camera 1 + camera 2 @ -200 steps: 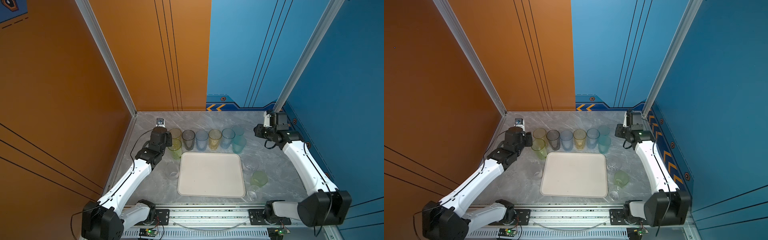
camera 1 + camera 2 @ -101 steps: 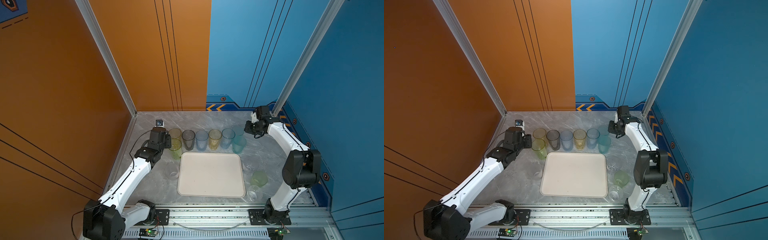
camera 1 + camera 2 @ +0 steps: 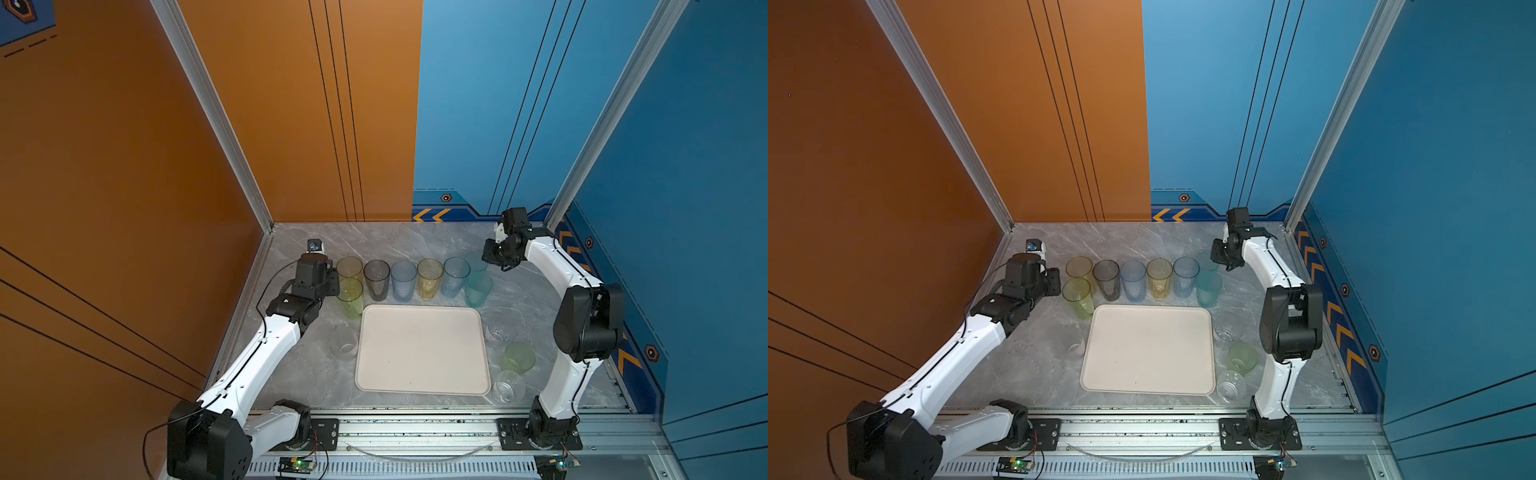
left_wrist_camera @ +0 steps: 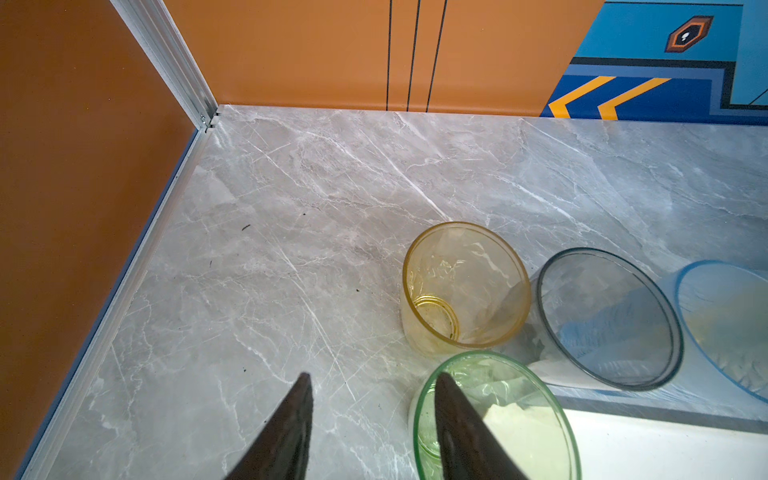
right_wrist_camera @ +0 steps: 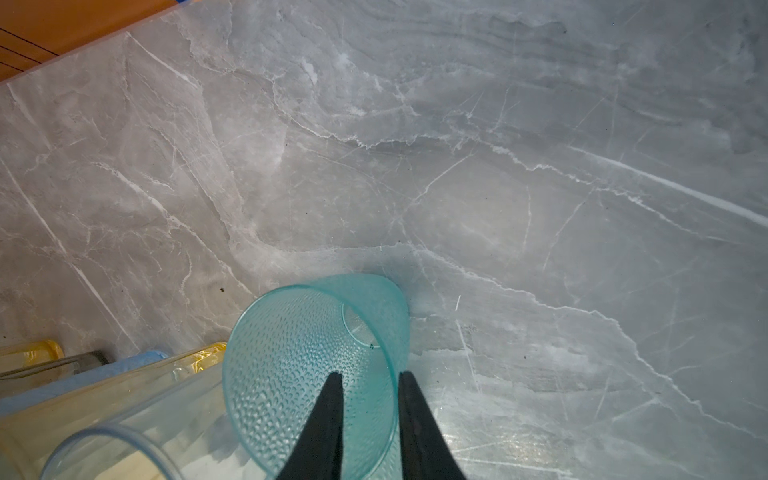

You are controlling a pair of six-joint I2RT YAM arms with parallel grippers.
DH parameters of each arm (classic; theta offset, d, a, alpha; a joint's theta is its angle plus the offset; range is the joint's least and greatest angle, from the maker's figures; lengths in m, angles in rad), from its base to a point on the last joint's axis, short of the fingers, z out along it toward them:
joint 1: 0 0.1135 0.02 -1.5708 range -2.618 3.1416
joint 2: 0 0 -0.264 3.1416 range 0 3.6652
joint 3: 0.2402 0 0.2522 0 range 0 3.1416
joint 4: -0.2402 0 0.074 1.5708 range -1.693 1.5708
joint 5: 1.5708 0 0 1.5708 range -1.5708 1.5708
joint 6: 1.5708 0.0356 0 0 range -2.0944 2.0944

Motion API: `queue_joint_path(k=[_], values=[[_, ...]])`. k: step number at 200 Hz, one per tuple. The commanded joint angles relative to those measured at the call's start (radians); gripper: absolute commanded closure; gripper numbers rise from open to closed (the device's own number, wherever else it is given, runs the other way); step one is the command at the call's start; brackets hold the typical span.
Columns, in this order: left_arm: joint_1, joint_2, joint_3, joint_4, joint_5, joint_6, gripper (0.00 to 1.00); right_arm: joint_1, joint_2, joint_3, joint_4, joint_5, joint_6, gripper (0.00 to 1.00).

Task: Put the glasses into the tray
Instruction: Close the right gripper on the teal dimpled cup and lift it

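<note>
Cream-white, the tray (image 3: 419,349) lay near the front edge of the bench (image 3: 374,241), with the glasses (image 3: 403,280) standing outside it along its far and side rims. The left gripper (image 4: 372,376) hung half open above and to the left of the green glass (image 4: 498,382). The right gripper (image 5: 370,376) narrowly straddled the wall of the teal glass (image 5: 291,353); whether it pinched, I could not tell.

Grey marble table (image 3: 415,245). Cream tray (image 3: 419,349) lies flat at lower centre in both top views. A row of tall glasses (image 3: 403,280) stands just above the tray's upper edge. Left of the tray: clear glass (image 3: 344,343). To its right: pale green glass (image 3: 517,357) between two further clear tumblers (image 3: 508,386).
</note>
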Motion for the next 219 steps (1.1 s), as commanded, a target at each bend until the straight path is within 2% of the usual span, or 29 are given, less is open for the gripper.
queue_joint_path(k=[1,28,87,219], values=[[0.015,-0.013,0.015,-0.011,0.029,-0.013,0.51,0.008,0.014,0.036,-0.052,0.054,-0.012,0.77],[0.022,-0.016,0.01,-0.007,0.04,-0.017,0.51,0.01,0.026,0.04,-0.062,0.083,-0.017,0.77],[0.032,-0.027,-0.002,-0.005,0.046,-0.019,0.51,0.014,0.062,0.062,-0.067,0.065,-0.02,0.78],[0.05,-0.033,-0.018,0.001,0.06,-0.022,0.52,0.037,0.109,0.1,-0.094,0.153,-0.038,0.91]])
